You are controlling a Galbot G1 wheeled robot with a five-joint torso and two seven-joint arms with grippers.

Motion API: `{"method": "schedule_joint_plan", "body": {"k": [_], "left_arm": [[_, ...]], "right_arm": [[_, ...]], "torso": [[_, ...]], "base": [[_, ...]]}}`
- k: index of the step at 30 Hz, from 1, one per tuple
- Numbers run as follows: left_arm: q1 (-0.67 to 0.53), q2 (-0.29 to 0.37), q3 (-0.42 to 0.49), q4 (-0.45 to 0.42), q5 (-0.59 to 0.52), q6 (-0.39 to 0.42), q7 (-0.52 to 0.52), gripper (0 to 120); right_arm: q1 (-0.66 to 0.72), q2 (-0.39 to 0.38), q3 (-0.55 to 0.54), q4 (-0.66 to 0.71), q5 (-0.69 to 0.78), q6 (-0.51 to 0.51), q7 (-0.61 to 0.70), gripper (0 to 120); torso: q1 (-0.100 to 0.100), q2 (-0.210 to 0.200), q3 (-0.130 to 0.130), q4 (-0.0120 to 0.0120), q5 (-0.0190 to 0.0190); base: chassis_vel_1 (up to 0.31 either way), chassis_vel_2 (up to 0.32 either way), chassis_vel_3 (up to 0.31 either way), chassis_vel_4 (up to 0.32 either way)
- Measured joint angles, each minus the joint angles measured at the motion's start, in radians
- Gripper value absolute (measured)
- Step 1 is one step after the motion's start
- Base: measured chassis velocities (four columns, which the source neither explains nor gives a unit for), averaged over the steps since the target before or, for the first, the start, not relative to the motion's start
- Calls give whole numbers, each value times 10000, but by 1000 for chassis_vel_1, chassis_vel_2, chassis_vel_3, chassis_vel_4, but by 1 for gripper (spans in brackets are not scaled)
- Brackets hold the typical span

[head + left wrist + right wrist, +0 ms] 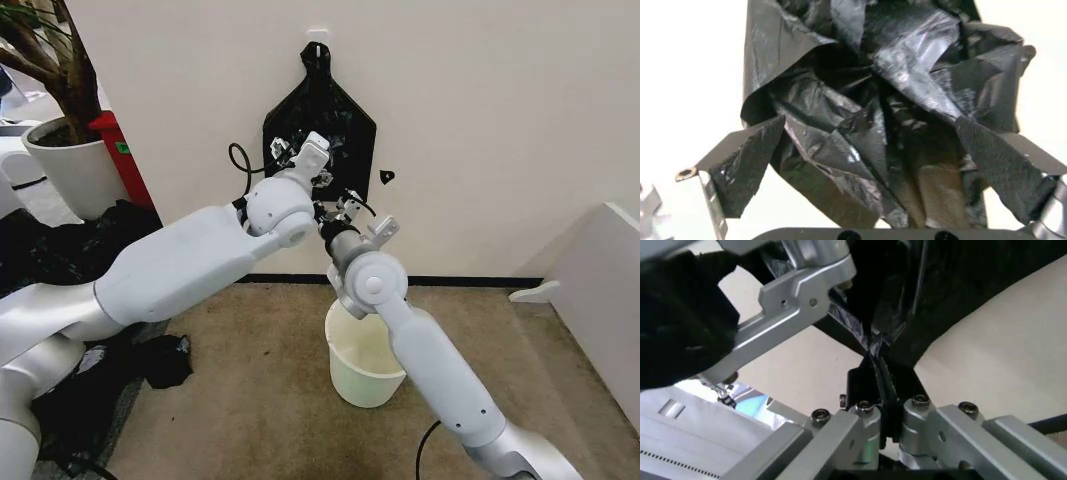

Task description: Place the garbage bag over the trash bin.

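Left gripper (292, 158): raised against the wall, fingers (733, 175) spread wide with crumpled film of the garbage bag (893, 110) bunched between them.
Right gripper (881, 385): just beside the left one – pads (860, 385) clamped tight on a thin fold of the garbage bag.
Garbage bag: hanging on the wall, above the bin.
Trash bin (362, 380): upright on the carpet below both arms – unlined.

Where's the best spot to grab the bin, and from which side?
Pinch the bin's rolled rim on its left side, coming straight down from above. It stands upright and open, its wall tapers downward, and the right arm covers the right side.
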Motion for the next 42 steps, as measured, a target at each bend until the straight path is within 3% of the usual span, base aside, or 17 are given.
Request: {"method": "schedule_joint_plan", "body": {"k": [15, 20, 25, 42], "left_arm": [[-86, -604, 7, 1389, 418, -1, 266, 100], [-156, -1082, -15, 2076, 818, -1, 485, 100], [-211, -1230, -124, 2261, 922, -1, 494, 100], [-261, -473, -572, 2105, 911, -1, 414, 100]], "right_arm": [[-59, -37, -96, 205, 5, 0, 50, 0], [-103, -39, -167, 299, 13, 0, 66, 0], [-144, -120, -142, 314, 19, -2, 65, 0], [-291, -584, 409, 221, 17, -99, -87, 0]], "torso": [[0, 0, 1, 2, -2], [0, 0, 1, 0, -1], [0, 0, 1, 0, -1], [0, 0, 1, 0, -2]], "base": [[0, 0, 0, 0], [0, 0, 0, 0], [0, 0, 0, 0], [0, 0, 0, 0]]}}
